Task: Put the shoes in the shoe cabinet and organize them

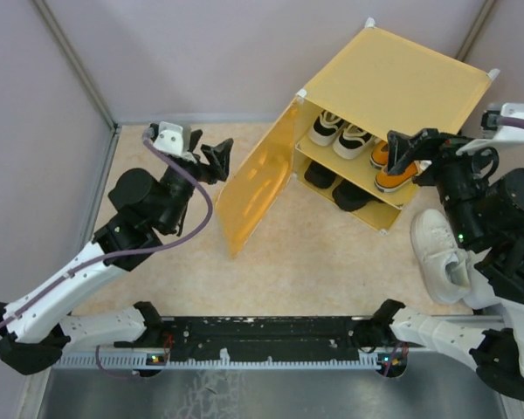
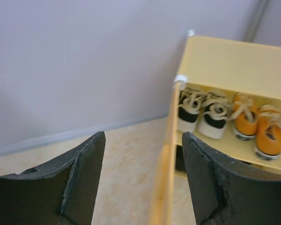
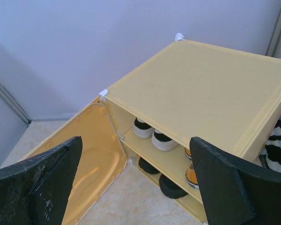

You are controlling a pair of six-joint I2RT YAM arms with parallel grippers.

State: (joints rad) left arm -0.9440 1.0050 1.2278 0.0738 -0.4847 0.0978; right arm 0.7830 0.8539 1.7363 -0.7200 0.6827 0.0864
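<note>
Six shoes [image 1: 354,140] in one cabinet [image 1: 402,78], left hand [image 2: 143,138] wide, right hand [image 3: 136,140] wide

Top camera looks straight down from behind the arms [image 1: 79,279]. Both wrist cameras face the cabinet [image 1: 393,78] and share its shelf [image 3: 154,157].

Smooth plastic shoe cabinet [image 1: 393,83], glossy door [image 1: 253,188], matt speckled table [image 1: 332,262]

We saw the yellow-orange shoe cabinet [image 1: 393,83] just right of our left claw [image 1: 220,160], its door [image 1: 258,179] swung open toward it. Black-and-white sneakers [image 1: 354,140] and orange sneakers [image 1: 397,177] sat on the upper shelf by our right claw [image 1: 400,150], black sneakers [image 1: 349,196] below.
</note>
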